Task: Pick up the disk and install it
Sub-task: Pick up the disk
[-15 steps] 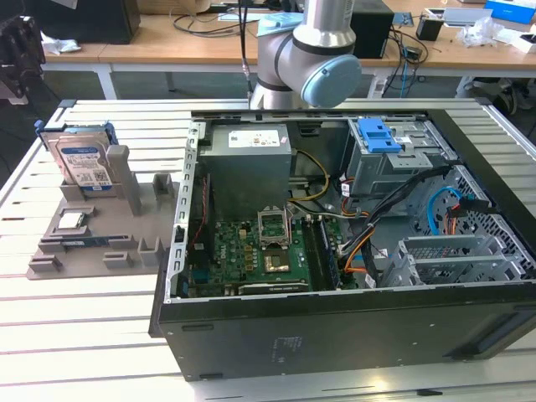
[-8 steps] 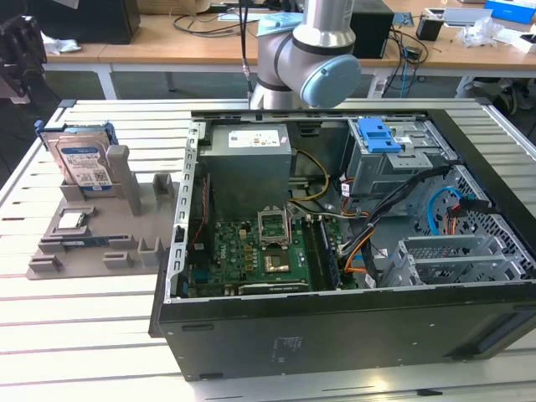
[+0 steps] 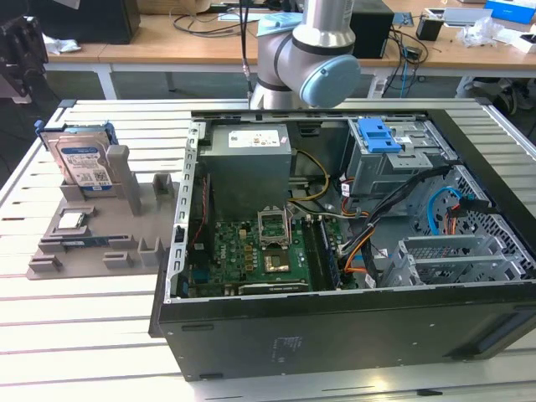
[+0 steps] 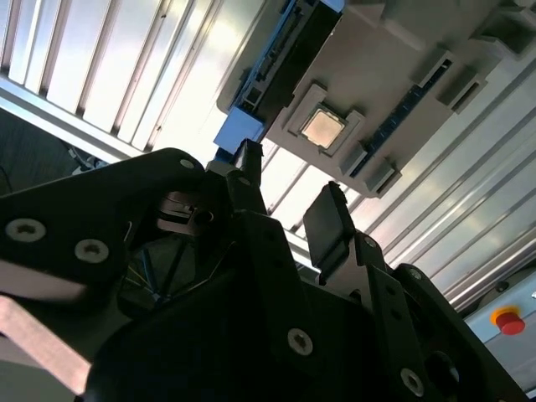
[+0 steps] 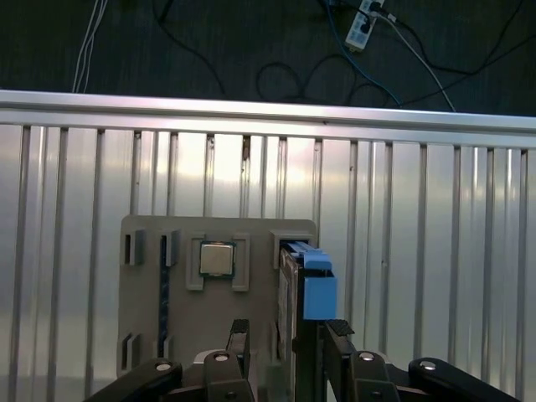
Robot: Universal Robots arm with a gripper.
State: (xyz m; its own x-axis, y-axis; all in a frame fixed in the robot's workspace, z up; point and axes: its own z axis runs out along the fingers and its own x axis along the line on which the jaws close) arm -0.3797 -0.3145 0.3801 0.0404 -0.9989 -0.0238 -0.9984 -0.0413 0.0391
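The disk (image 3: 84, 163) is a silver hard drive with a white-and-blue label in a blue carrier bracket. It leans upright in the far slot of a grey fixture (image 3: 92, 243) at the exterior view's left. Both wrist views show it edge-on: the disk (image 5: 311, 285) and the disk (image 4: 272, 67). My gripper (image 5: 287, 339) is open and hangs above the fixture, apart from the disk, whose edge lines up between the two black fingers (image 5: 239, 335). In the second wrist view my gripper (image 4: 289, 197) holds nothing.
A square CPU chip (image 5: 217, 259) sits in the fixture beside the disk. The open computer case (image 3: 335, 335) fills the exterior view's right, with a blue-latched grey drive cage (image 3: 381, 138), motherboard (image 3: 251, 251) and cables. The slatted table's edge (image 5: 268, 105) drops to a floor with cords.
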